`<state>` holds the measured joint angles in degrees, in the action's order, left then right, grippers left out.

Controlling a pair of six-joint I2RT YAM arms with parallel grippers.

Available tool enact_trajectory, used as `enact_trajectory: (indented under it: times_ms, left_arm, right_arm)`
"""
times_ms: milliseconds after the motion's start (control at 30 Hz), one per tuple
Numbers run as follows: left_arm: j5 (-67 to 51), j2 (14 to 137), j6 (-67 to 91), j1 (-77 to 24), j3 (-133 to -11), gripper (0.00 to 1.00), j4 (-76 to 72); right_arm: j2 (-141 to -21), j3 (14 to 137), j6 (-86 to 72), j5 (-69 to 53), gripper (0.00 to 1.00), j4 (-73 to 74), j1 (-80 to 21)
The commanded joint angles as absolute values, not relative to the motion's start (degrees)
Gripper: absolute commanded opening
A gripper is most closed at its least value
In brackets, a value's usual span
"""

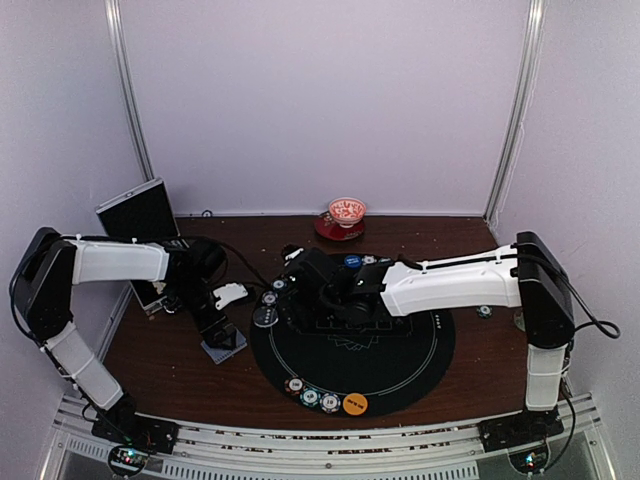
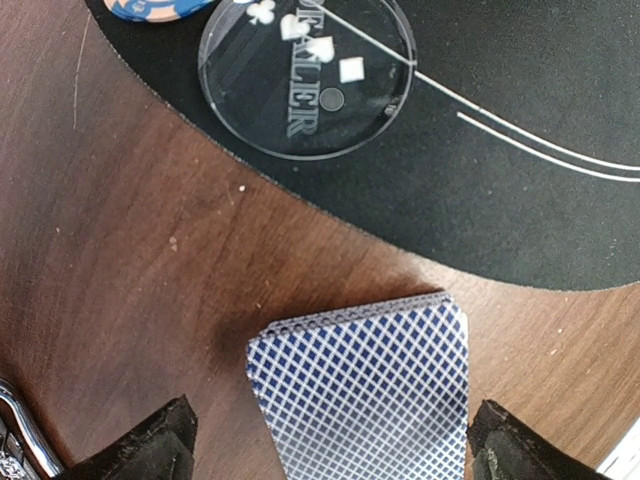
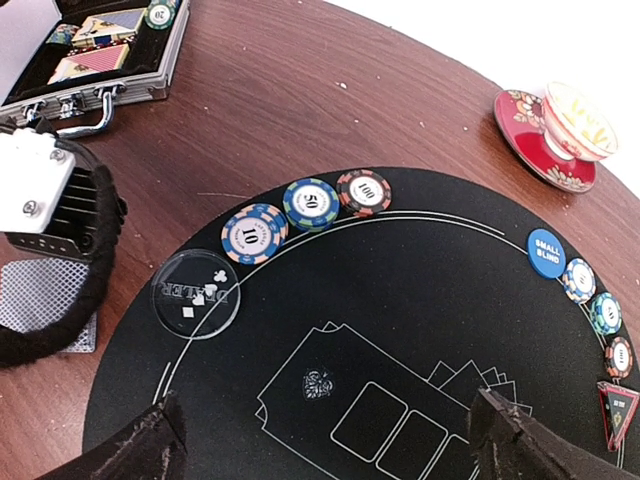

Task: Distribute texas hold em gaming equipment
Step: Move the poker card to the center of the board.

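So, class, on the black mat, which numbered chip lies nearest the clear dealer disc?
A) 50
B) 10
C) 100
B: the 10 chip lies next to the dealer disc, with the 50 chip and then the 100 chip farther along the edge of the black mat.

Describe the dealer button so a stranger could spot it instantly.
Find the round black mat on the wooden table. At its edge nearest the card deck, beside three striped chips, lies the dealer button. Unlike them it is transparent and reads DEALER.

Table (image 1: 160, 365) with mat (image 1: 400, 365), cards (image 2: 370, 390), case (image 3: 130, 88)
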<state>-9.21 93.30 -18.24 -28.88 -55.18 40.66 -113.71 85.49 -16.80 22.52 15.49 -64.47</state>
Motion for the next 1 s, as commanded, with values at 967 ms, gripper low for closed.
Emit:
enact_trajectory:
  times_ms: [967]
  left_arm:
    - [-11.9,75.2,-21.2,-5.5,-54.1,0.98,32.7]
  right_arm:
    - [-133.6,100.6,17.3,31.6,1.00,9.3,-80.2]
